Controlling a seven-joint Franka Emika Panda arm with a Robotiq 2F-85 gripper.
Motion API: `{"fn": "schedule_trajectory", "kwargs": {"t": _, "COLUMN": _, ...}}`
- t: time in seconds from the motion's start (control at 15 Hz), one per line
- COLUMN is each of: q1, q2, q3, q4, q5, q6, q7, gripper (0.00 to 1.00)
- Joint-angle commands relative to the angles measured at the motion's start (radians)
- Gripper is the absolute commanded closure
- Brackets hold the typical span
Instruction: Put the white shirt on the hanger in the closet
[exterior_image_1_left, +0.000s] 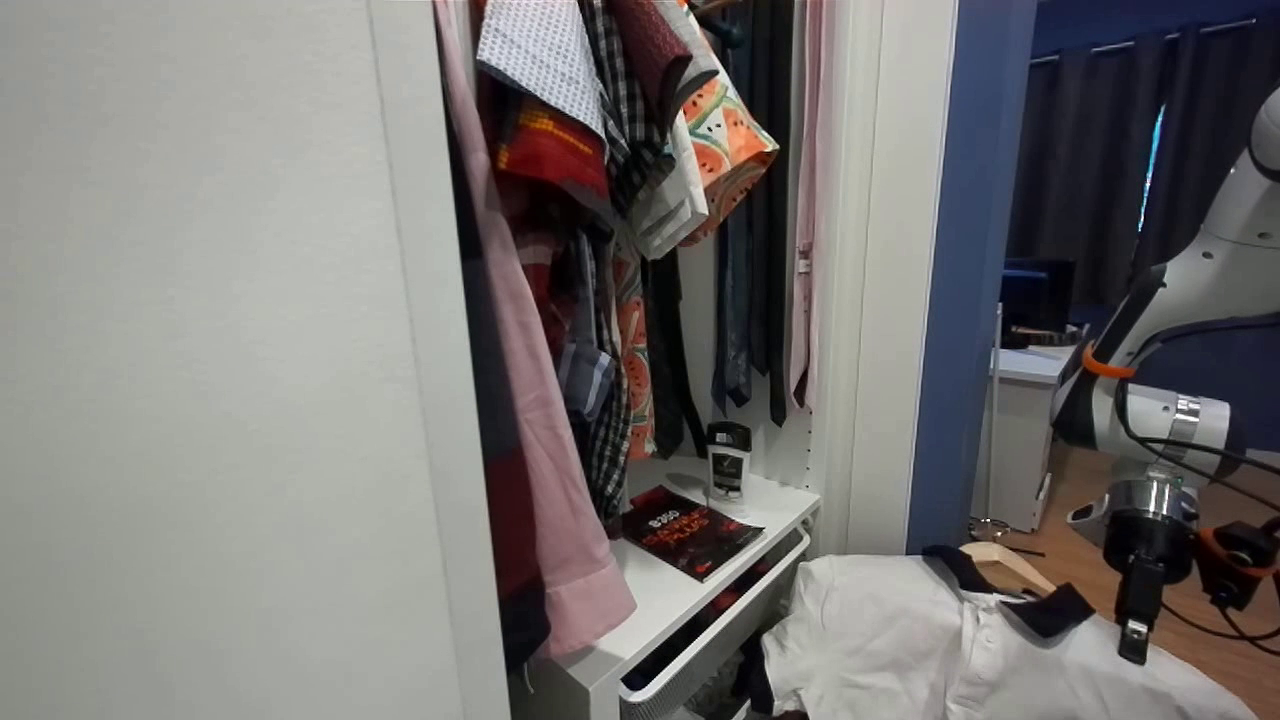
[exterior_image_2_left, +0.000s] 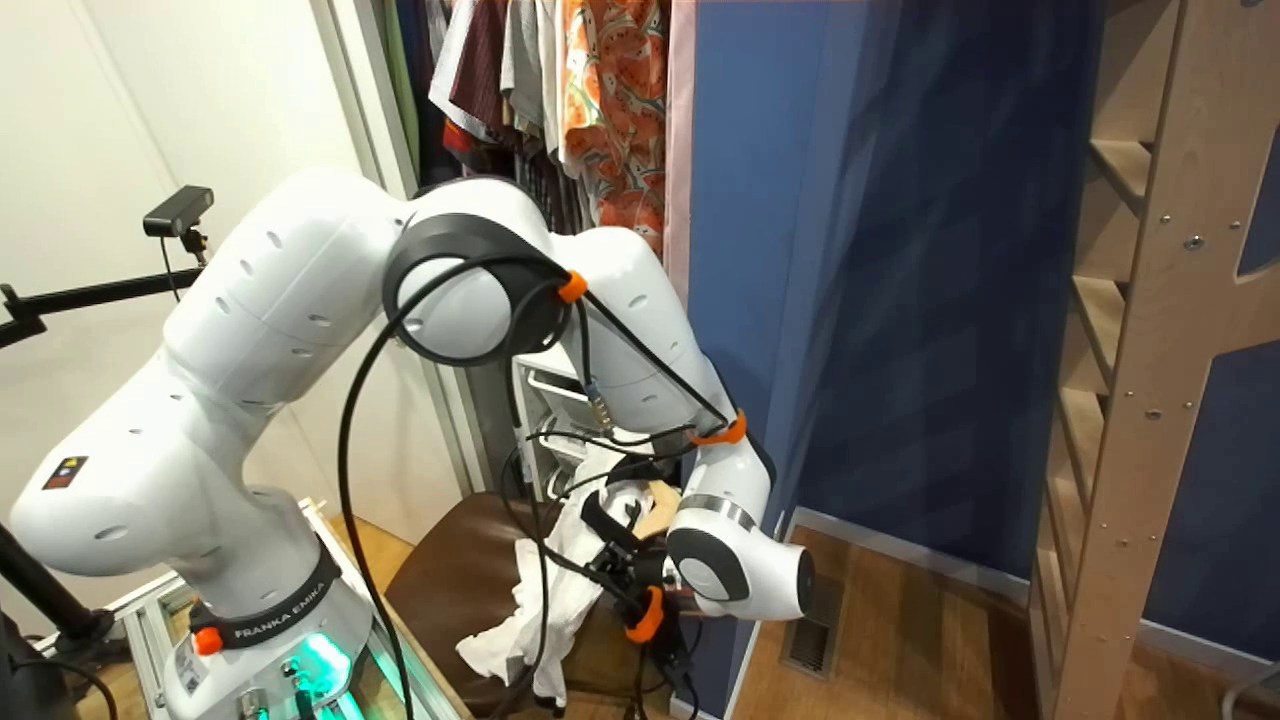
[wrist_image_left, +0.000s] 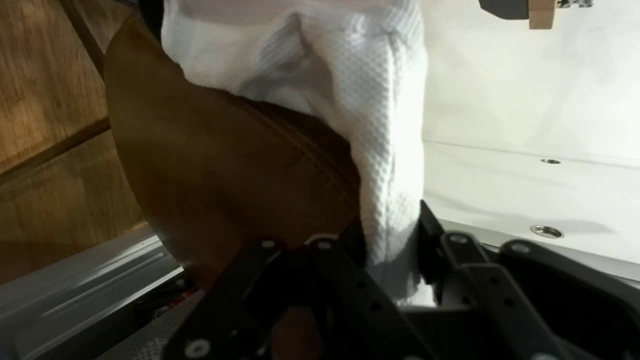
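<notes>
The white shirt (exterior_image_1_left: 880, 630) with a dark collar shows large at the bottom right in an exterior view. A wooden hanger (exterior_image_1_left: 1005, 568) shows at its collar. The shirt also lies over a brown chair in an exterior view (exterior_image_2_left: 565, 560), partly hidden by arm and cables. My gripper (exterior_image_1_left: 1134, 640) is at the shirt beside the collar, on the side away from the closet (exterior_image_1_left: 855, 300). In the wrist view (wrist_image_left: 392, 232), a fold of the shirt (wrist_image_left: 392, 130) fills the gap between the narrowed fingers. The closet holds pink, red and patterned clothes above a white ledge.
A deodorant stick (exterior_image_1_left: 728, 470) and a black leaflet (exterior_image_1_left: 690, 532) sit on the ledge (exterior_image_1_left: 600, 640), above a wire drawer (exterior_image_1_left: 740, 625). A pink garment (exterior_image_1_left: 545, 430) hangs at the closet's near side. The brown chair (exterior_image_2_left: 445, 560) stands below the arm. A blue wall (exterior_image_1_left: 965, 300) adjoins the closet.
</notes>
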Motion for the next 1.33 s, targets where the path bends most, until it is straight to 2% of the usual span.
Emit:
{"fn": "schedule_trajectory", "kwargs": {"t": 0.0, "q1": -0.011, "q2": -0.006, "q3": 0.011, "q4": 0.01, "q5": 0.013, "q6": -0.013, "q7": -0.024, "gripper": 0.96}}
{"fn": "schedule_trajectory", "kwargs": {"t": 0.33, "q1": 0.015, "q2": -0.114, "q3": 0.011, "q4": -0.085, "q5": 0.013, "q6": 0.039, "q7": -0.091, "gripper": 0.95}}
{"fn": "schedule_trajectory", "kwargs": {"t": 0.67, "q1": 0.06, "q2": -0.297, "q3": 0.007, "q4": -0.27, "q5": 0.048, "q6": 0.206, "q7": -0.127, "gripper": 0.95}}
{"fn": "schedule_trajectory", "kwargs": {"t": 1.0, "q1": 0.149, "q2": -0.491, "q3": 0.004, "q4": -0.439, "q5": 0.069, "q6": 0.354, "q7": -0.112, "gripper": 0.96}}
{"fn": "schedule_trajectory", "kwargs": {"t": 1.27, "q1": 0.221, "q2": -0.608, "q3": -0.013, "q4": -0.524, "q5": 0.036, "q6": 0.418, "q7": -0.11, "gripper": 0.96}}
